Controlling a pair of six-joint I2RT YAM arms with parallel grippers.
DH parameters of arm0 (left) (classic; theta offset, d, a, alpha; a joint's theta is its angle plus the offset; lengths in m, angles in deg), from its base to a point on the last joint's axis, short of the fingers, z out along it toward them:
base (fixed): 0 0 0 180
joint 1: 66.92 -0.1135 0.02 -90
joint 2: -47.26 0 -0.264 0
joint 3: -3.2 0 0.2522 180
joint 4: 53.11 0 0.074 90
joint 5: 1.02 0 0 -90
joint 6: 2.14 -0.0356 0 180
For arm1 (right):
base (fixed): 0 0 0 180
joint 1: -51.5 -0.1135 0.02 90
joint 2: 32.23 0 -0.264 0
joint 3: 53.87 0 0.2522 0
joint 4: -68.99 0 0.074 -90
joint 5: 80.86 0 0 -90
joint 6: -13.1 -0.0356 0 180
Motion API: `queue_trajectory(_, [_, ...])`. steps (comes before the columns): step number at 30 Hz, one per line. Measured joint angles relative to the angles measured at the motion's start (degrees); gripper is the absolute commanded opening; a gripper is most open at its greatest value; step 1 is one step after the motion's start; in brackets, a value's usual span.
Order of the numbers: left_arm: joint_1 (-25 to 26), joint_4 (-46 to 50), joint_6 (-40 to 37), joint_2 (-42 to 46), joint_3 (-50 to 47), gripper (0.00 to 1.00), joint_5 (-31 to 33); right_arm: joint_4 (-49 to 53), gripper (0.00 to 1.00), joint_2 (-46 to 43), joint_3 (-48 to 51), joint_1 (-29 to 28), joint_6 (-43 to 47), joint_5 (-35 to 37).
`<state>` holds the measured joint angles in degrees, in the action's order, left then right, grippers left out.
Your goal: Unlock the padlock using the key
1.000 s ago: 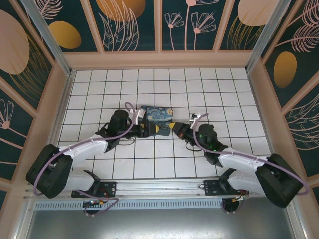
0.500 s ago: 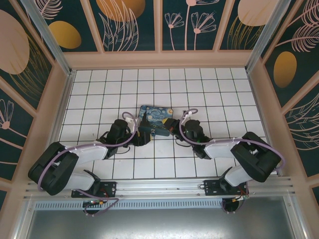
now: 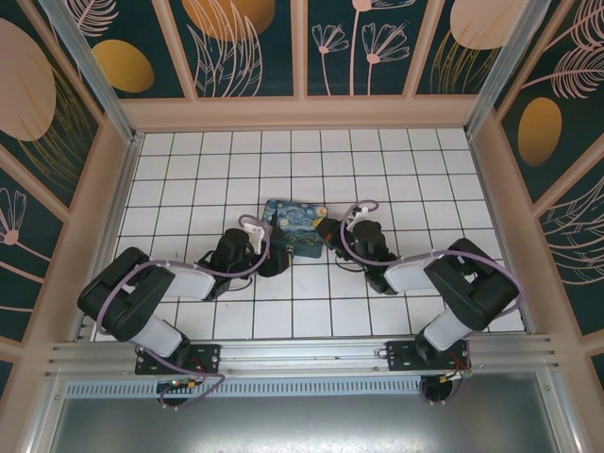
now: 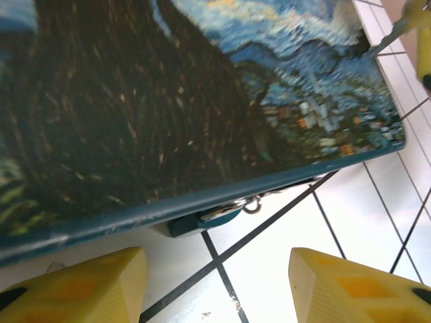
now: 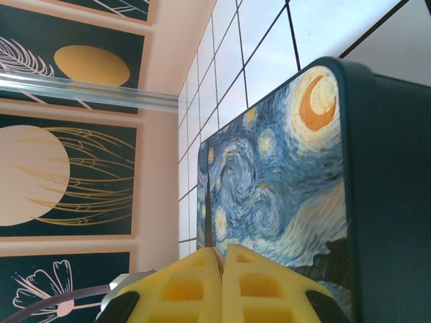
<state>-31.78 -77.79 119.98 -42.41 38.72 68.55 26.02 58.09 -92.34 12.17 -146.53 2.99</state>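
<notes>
Key [image 5: 208,225] in right claw [image 5: 221,269] — beside box [image 5: 269,175].

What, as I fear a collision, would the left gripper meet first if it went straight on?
Probably the padlock at the box's near edge, straight ahead of the left gripper's open fingers, though depth is unclear.

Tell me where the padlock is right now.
In the left wrist view the padlock peeks out beneath the near edge of the Starry Night box, close to the tiled floor, just ahead of the open left pincer.
</notes>
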Motion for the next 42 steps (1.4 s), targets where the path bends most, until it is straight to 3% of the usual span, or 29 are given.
queue_trajectory(18, [2.69, -9.64, 0.17, -8.68, 3.19, 0.57, 1.36, -6.14, 0.0, 5.46, -1.05, 2.14, -0.26, -4.33])
queue_trajectory(31, [3.23, -16.63, 7.1, -8.9, 1.51, 0.57, -1.64, -7.37, 0.0, 6.23, -1.05, 2.23, -1.29, -4.46])
queue_trajectory(42, [3.78, -29.53, 13.6, -14.91, -1.44, 0.56, -1.57, -7.41, 0.0, 6.27, -1.05, 2.23, -1.33, -4.46])
